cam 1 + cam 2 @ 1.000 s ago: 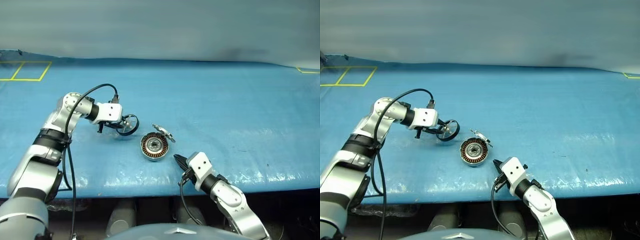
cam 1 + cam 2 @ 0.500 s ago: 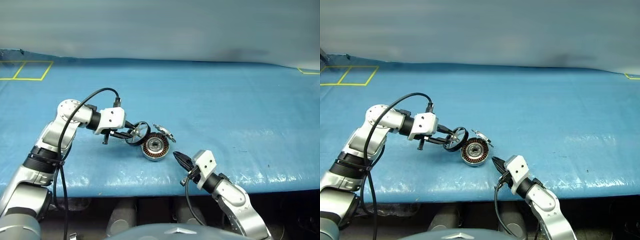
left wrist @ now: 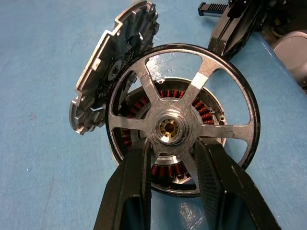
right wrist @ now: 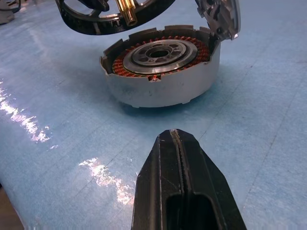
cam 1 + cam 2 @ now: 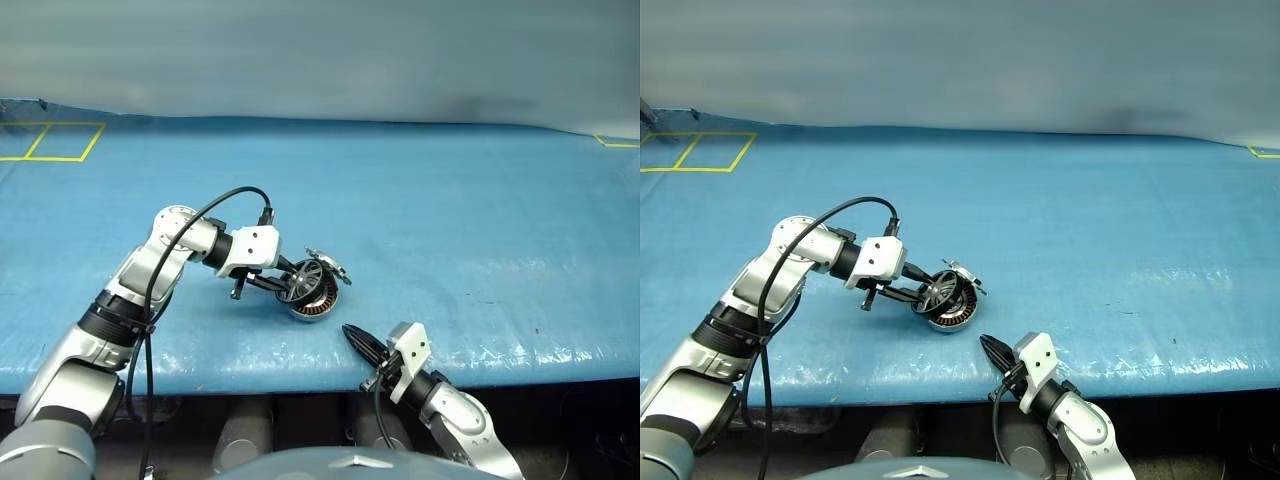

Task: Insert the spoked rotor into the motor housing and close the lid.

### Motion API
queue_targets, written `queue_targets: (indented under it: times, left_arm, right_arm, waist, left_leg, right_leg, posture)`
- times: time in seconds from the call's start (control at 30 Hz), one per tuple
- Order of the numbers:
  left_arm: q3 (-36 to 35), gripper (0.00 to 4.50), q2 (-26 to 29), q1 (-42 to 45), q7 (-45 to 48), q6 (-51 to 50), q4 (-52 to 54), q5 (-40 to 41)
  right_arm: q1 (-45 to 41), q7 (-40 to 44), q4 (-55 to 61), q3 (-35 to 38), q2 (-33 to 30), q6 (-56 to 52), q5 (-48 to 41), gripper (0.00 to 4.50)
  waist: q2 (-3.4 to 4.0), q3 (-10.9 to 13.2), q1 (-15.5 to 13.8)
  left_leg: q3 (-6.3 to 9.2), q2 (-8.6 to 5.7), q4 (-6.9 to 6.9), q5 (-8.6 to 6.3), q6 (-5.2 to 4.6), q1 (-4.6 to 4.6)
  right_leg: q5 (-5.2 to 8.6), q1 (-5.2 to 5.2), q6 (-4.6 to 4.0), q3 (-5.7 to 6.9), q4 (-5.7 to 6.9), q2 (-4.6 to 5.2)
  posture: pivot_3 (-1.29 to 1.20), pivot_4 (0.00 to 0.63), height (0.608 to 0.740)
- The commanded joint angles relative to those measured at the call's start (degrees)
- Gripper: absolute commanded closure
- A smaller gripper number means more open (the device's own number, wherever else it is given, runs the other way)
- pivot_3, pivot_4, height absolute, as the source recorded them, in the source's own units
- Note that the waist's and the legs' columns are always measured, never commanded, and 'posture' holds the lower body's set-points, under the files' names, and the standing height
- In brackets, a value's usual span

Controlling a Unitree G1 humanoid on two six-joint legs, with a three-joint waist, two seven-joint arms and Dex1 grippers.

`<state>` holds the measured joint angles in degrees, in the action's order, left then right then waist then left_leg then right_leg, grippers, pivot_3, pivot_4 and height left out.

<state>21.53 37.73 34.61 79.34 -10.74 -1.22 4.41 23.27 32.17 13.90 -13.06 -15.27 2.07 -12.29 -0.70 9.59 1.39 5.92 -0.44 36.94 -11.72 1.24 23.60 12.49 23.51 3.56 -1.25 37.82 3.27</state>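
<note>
We are at the step of putting the spoked rotor (image 3: 181,125) into the motor housing (image 4: 160,72), and the rotor is not seated yet. Our left gripper (image 3: 170,158) is closed on the rotor, with its two black fingers (image 3: 135,184) a little apart, gripping the wheel's middle by the brass hub. It holds the wheel tilted in the air, just above the open housing on the blue table (image 5: 450,230). In the left wrist view we see the copper windings through the gaps between the spokes, so the rotor is roughly over the housing, but we cannot tell if the two hubs are on one line. The lid (image 3: 110,67) stands open, upright at the far rim of the housing and very near the rotor's edge. Our right gripper (image 4: 173,139) is shut and empty, and it points at the housing from the near side with a clear gap. We judge that several things could go wrong from here. If the rotor goes down tilted, its rim may catch on the housing wall and jam. If it drifts toward the lid, it may knock the lid down before the rotor is inside. The grip is only at the wheel's middle, so the wheel may turn or slip in the fingers. The housing is not held, so a push from the side may slide it on the smooth cover.
</note>
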Motion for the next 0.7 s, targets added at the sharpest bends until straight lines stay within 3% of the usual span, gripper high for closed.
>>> queue_targets:
  times: [0.03,0.7]
  left_arm:
    - [1.1,3.50,-0.8,2.7,1.1,1.4,-0.4,-0.7]
    - [3.8,3.50,-3.3,6.9,1.2,6.7,-9.1,-5.8]
  right_arm:
    - [-0.3,-0.4,0.6,0.1,0.5,1.4,0.0,4.50]
    - [-0.2,-2.3,0.4,-0.5,1.3,1.3,1.3,4.50]
  waist:
    - [0.00,0.0,0.0]
    - [0.00,0.0,0.0]
  left_leg:
    - [0.00,0.00,0.00,0.00,0.00,0.00]
    - [-0.01,-0.01,-0.02,0.00,0.00,0.01]
  right_leg:
    - [0.00,-0.01,0.00,0.00,0.00,0.00]
    - [0.01,0.01,-0.01,-0.01,-0.01,0.00]
  posture:
    - [0.00,0.150,0.740]
    - [0.00,0.150,0.740]
